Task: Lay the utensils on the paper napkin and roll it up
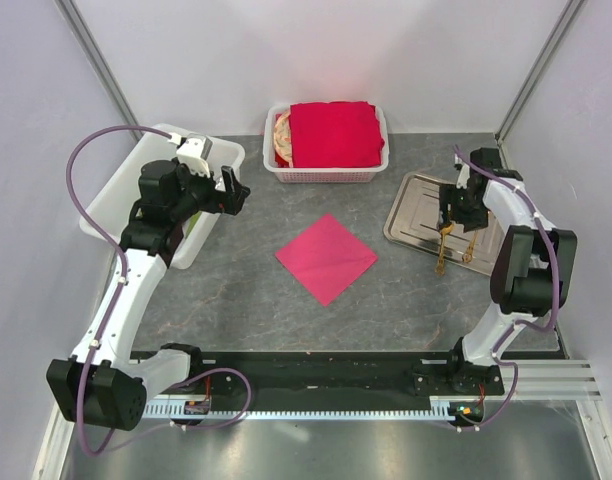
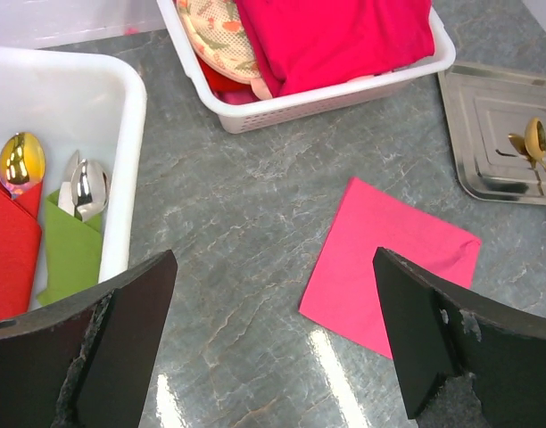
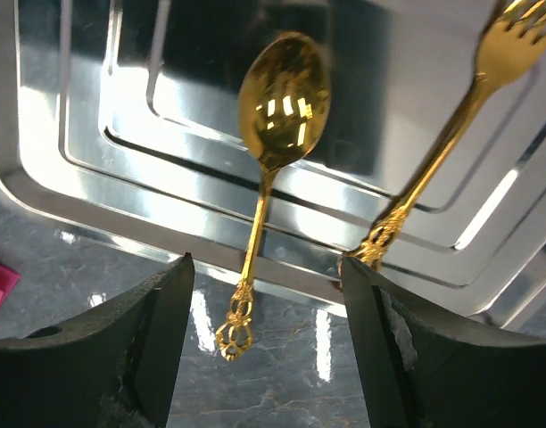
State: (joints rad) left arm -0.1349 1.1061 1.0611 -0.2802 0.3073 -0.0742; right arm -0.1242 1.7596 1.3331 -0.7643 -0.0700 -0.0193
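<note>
Left jaws gape wide, empty; right jaws stand apart astride the handle of the gold spoon [image 3: 277, 116].

White basket [image 1: 326, 176] holding red napkin stack [image 1: 334, 134]; white bin [image 2: 133, 160] with green bundle [image 2: 72, 254], red bundle [image 2: 10, 245]; steel tray [image 3: 77, 134].

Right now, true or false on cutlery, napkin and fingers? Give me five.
1. The gold spoon lies on the pink napkin. False: its bowl rests on the metal tray, handle overhanging the rim.
2. The right fingers stand either side of the spoon's handle. True.
3. The napkin is bare. True.
4. The left fingers grip the gold fork. False: open and empty; the fork lies on the tray.
5. The white basket holds green napkins. False: a red stack.
</note>
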